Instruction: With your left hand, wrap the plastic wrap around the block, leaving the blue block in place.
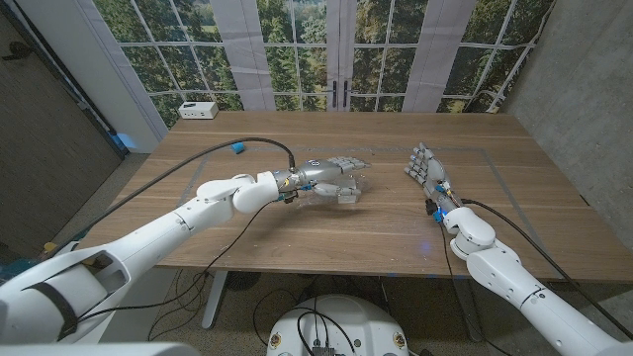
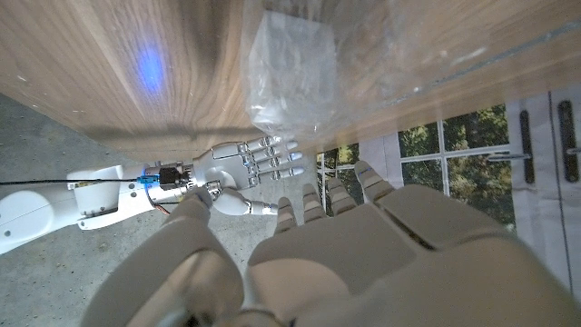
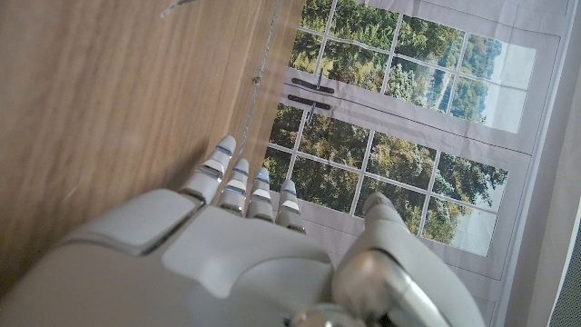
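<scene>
A small block (image 2: 290, 68) that looks pale lies under crinkled clear plastic wrap (image 2: 272, 113) on the wooden table (image 1: 247, 232). In the head view the wrap (image 1: 348, 190) lies at the table's middle, with my left hand (image 1: 328, 176) right over it. Its fingers (image 2: 313, 195) are stretched together over the wrap, with nothing between them. My right hand (image 1: 425, 166) stands on its edge to the right of the wrap, fingers straight and empty. That right hand (image 2: 245, 165) faces the block in the left wrist view, and it (image 3: 245, 245) holds nothing in its own wrist view.
A white box (image 1: 199, 110) sits at the table's back left corner. A black cable (image 1: 198, 163) runs along my left arm. A blue light spot (image 2: 150, 64) shows on the wood near the block. Windows stand behind the table.
</scene>
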Controlling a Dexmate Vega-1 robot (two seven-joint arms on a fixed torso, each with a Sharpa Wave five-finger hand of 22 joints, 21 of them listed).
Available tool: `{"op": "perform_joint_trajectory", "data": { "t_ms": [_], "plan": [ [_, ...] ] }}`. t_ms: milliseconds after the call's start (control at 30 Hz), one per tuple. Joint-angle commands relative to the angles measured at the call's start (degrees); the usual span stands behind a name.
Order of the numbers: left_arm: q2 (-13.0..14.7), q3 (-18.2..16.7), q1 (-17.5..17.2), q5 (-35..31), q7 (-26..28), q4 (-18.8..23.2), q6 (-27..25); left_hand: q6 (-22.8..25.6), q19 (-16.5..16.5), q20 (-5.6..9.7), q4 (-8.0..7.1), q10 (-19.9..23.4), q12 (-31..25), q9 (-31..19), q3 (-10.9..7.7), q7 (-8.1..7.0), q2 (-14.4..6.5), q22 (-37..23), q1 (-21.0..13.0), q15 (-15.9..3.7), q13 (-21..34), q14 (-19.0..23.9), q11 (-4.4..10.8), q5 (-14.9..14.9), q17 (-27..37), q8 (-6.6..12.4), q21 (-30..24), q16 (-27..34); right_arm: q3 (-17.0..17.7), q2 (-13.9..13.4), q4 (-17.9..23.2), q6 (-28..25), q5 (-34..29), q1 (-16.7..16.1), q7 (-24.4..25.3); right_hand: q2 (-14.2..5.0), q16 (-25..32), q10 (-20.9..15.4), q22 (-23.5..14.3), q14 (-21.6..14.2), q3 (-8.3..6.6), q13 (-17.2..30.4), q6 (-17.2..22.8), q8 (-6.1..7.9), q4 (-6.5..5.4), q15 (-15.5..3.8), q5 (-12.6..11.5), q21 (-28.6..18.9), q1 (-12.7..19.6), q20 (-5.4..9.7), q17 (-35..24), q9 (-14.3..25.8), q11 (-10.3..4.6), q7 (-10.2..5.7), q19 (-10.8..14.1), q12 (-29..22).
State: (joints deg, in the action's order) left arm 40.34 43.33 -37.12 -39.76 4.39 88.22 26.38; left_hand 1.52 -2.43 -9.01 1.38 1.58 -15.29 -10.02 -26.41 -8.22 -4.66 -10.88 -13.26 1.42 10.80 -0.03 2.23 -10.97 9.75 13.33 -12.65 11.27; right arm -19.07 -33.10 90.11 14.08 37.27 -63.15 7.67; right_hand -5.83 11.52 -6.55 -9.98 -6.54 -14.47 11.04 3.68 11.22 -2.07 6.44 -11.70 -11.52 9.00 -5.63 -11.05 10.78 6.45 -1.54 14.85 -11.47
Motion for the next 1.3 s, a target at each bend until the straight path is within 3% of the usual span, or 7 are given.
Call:
{"op": "perform_joint_trajectory", "data": {
  "t_ms": [33, 233, 300, 367, 633, 867, 1300],
  "plan": [
    [3.67, -4.31, -11.48, -11.29, 9.56, 15.68, -18.59, 8.29, 1.23, -0.87, 4.0, 6.54, -1.43, -0.45, -1.24, 1.22, 0.44, -0.33, -3.45, -0.82, 0.48, 4.47, -0.03, 0.68, 0.36, 1.37, -0.51, 0.69, 0.08, -0.27, -0.66, 0.54, 0.78, -0.06, -1.71, 0.39, -0.07, -0.03, -0.26, -0.56, -0.13, 0.3, -0.1, -0.11, -0.16, 0.02, -0.2, -0.05, -0.25, 0.11, -0.1, 0.12, 0.02, -0.24, 0.0, 0.02],
    [5.15, -4.02, -15.98, -21.45, 9.24, 22.73, -30.0, 16.83, 2.77, -1.76, 7.3, 10.25, -2.08, -0.87, -1.96, 4.41, 1.38, -0.4, -6.68, -1.23, 1.03, 6.05, 0.12, 0.95, 0.52, 3.15, -0.89, 0.43, 0.08, -0.25, -1.28, 1.42, 1.34, -0.25, -3.13, 0.41, -0.08, -0.04, -0.26, -0.54, -0.12, 0.3, -0.14, -0.12, -0.18, 0.04, -0.19, -0.06, -0.27, 0.08, -0.09, 0.12, -0.01, -0.22, 0.02, 0.02],
    [5.85, -3.23, -16.73, -27.07, 3.58, 26.35, -34.75, 19.45, 3.59, -1.6, 7.94, 10.8, -2.18, -1.0, -2.32, 4.67, 1.4, -0.39, -7.88, -1.29, 1.23, 6.32, 0.42, 0.91, 0.53, 3.88, -1.12, 0.38, 0.18, -0.5, -0.98, 1.54, 1.28, -0.6, -3.13, 0.41, -0.08, -0.01, -0.25, -0.54, -0.11, 0.3, -0.16, -0.12, -0.19, 0.02, -0.18, -0.05, -0.27, 0.11, -0.09, 0.12, -0.04, -0.28, 0.01, 0.03],
    [6.5, -2.09, -17.32, -33.62, 6.08, 26.52, -37.12, 24.99, 4.52, -1.52, 8.57, 11.28, -2.09, -1.18, -2.8, 4.29, 1.68, -0.33, -10.13, -1.46, 1.49, 6.38, 0.64, 0.97, 0.54, 5.42, -1.23, 0.16, 0.28, -0.72, -0.64, 1.58, 1.27, -0.92, -3.09, 0.42, -0.08, -0.02, -0.25, -0.54, -0.11, 0.3, -0.17, -0.13, -0.19, 0.04, -0.18, -0.06, -0.28, 0.08, -0.09, 0.12, 0.03, -0.25, 0.02, 0.03],
    [6.97, -3.53, -20.8, -34.5, 4.1, 29.85, -41.91, 24.83, 5.95, -0.73, 9.12, 11.01, -1.72, -1.21, -2.92, 3.61, 2.86, -0.27, -12.05, -1.28, 1.6, 5.28, 1.16, 0.86, 0.55, 5.0, -1.58, -0.25, 0.08, -0.95, -0.28, 1.78, 1.29, -1.24, -3.73, 0.45, -0.09, -0.03, -0.25, -0.54, -0.09, 0.29, -0.16, -0.11, -0.21, 0.05, -0.17, -0.07, -0.29, 0.1, -0.08, 0.12, 0.11, -0.27, 0.06, 0.03],
    [7.69, -4.3, -22.92, -39.24, -3.23, 33.39, -46.3, 24.62, 7.23, -1.99, 9.28, 10.74, -1.39, -1.26, -2.9, 3.32, 4.11, -0.25, -13.74, -0.21, 1.64, 5.02, 1.06, 0.75, 0.56, 4.74, -1.88, -0.28, -0.18, -0.71, 0.02, 2.0, 0.78, -1.33, -3.25, 0.46, -0.1, 0.05, -0.25, -0.51, -0.07, 0.29, -0.16, -0.11, -0.23, 0.02, -0.16, -0.06, -0.31, 0.1, -0.08, 0.11, 0.01, -0.31, 0.02, 0.06],
    [8.97, -6.49, -24.45, -43.47, -11.55, 34.99, -47.73, 24.06, 6.54, -1.66, 8.62, 9.7, -0.73, -1.35, -2.17, 3.31, 5.78, -0.28, -14.24, 0.66, 1.74, 4.13, 0.63, 0.74, 0.62, 4.05, -1.37, -0.43, -1.29, -0.08, -0.45, 0.79, 0.11, 0.32, -3.0, 0.42, -0.12, 0.03, -0.25, -0.48, -0.09, 0.29, -0.17, -0.1, -0.25, -0.01, -0.15, -0.04, -0.3, 0.12, -0.07, 0.11, 0.06, -0.3, -0.01, 0.06]
  ]
}}
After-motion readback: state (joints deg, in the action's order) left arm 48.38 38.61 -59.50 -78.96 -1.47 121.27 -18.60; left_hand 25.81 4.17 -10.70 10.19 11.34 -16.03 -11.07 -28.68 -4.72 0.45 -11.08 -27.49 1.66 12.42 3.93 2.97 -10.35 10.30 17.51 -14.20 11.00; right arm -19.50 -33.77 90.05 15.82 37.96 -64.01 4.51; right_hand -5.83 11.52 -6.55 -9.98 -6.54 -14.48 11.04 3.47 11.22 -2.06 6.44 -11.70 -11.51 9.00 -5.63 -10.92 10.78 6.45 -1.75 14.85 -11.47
